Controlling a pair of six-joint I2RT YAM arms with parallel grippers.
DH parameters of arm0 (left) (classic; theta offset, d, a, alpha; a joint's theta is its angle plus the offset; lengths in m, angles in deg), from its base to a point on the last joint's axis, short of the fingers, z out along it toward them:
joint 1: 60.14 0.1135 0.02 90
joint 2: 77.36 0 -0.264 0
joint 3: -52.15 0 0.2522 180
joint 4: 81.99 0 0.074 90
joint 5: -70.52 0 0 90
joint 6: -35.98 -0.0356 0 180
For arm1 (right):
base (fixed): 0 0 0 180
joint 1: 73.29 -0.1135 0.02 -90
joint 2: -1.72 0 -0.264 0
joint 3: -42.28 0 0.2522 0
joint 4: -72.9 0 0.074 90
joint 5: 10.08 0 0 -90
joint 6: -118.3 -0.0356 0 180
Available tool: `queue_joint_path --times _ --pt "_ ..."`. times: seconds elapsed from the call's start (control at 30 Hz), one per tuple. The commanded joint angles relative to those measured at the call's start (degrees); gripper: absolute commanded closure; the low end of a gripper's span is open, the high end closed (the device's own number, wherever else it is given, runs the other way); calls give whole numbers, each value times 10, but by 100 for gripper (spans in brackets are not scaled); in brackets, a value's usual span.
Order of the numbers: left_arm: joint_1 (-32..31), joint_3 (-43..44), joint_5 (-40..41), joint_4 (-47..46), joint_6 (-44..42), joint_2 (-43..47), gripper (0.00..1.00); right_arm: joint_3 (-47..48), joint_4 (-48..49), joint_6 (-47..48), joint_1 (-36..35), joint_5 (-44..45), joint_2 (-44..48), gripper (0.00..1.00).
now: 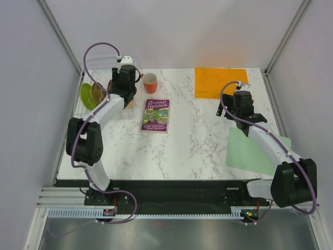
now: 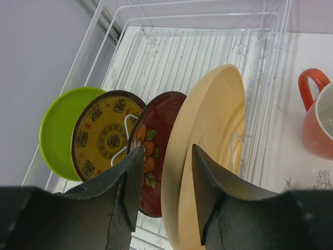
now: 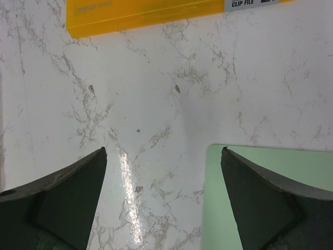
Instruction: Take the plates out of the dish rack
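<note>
Four plates stand on edge in the clear dish rack at the table's far left: a lime-green plate, a brown-and-yellow plate, a dark red plate and a large pale-yellow plate. My left gripper is open, and its two fingers straddle the rim of the pale-yellow plate, with a gap showing on the left side. From above, the left gripper covers most of the dark red plate and the pale-yellow plate; the lime-green plate and the brown-and-yellow plate show. My right gripper is open and empty over bare table.
An orange-red mug stands just right of the rack, also in the left wrist view. A purple book lies mid-table. An orange mat lies at the back right, and a green mat at the near right.
</note>
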Motion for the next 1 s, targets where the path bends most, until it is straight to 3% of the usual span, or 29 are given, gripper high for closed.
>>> queue_joint_path --times 0.0,0.07,0.2,0.27,0.53,0.67,0.83,0.97 --pt "1 2 16 6 13 -8 52 29 -10 -3 4 13 -1 2" --pt "1 2 12 14 21 -16 53 30 -14 -4 5 13 -2 2" --pt "0 3 4 27 22 -22 89 29 -18 -4 5 19 -2 2" --pt "-2 4 8 30 23 -21 98 29 -18 -4 5 19 -4 2" --pt "-25 26 106 -7 -46 -15 98 31 -21 -7 5 19 -14 2" --pt "-48 30 186 -152 -187 -22 98 34 -25 -7 5 13 -19 2" --pt "-74 30 225 -288 -352 -38 98 37 -31 -6 6 9 -15 2" --pt "-86 27 236 -309 -379 -24 98 37 -34 -5 5 8 -7 2"
